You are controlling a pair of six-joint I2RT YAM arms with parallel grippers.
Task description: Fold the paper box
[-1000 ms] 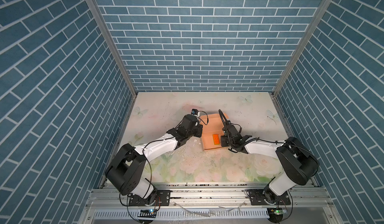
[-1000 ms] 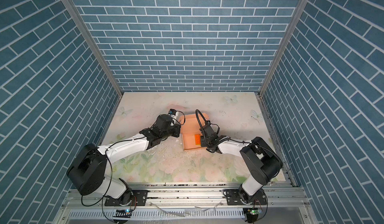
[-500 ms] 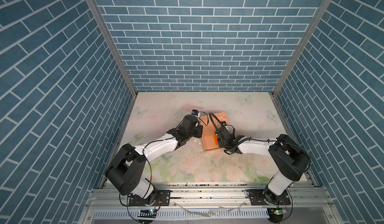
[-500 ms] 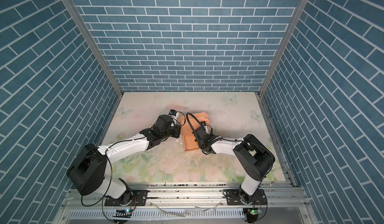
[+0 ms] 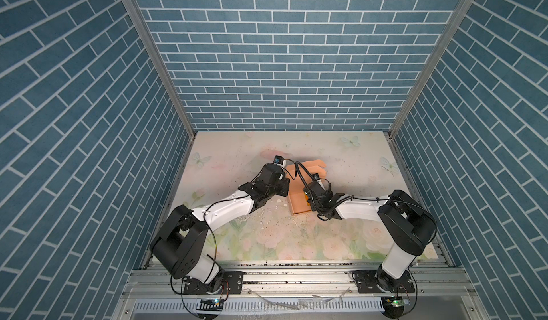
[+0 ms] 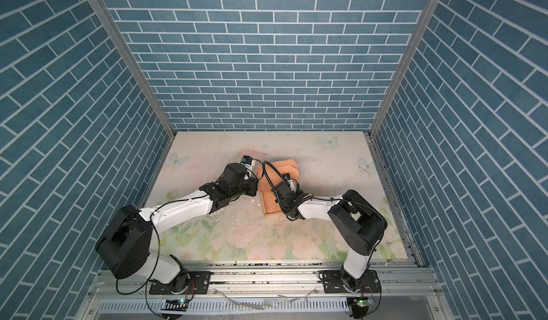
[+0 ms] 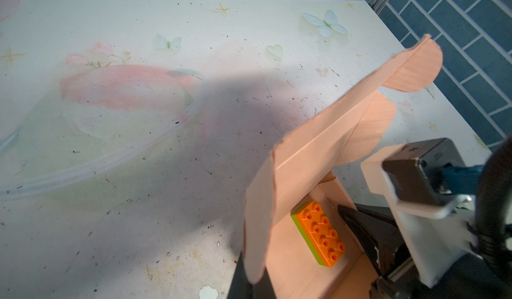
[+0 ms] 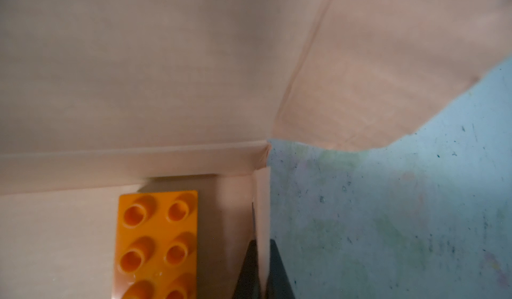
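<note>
Floral tabletop point(image 5: 237, 155); left claw point(image 7: 252, 279) tight on paper box point(image 7: 291, 265) flap, right claw point(image 8: 260, 256), shifted leftward, tight on its wall.

The peach-tan thin cardboard paper box point(image 7: 293, 264) sat on the pale table printed with flowers and butterflies point(image 7: 133, 151), its lid panel tilted up, two rounded tabs at its far end; a small orange studded toy brick point(image 7: 318, 235) with a green underside lay flat on the tray floor, close to one wall; the left gripper point(image 7: 252, 281) pinched a rounded side flap between dark fingers; the right gripper point(image 7: 349, 216) met the opposite wall, a grey camera on a white mount point(image 7: 410, 178) above it; a blue brick-patterned wall point(image 7: 471, 51) stood behind.
</note>
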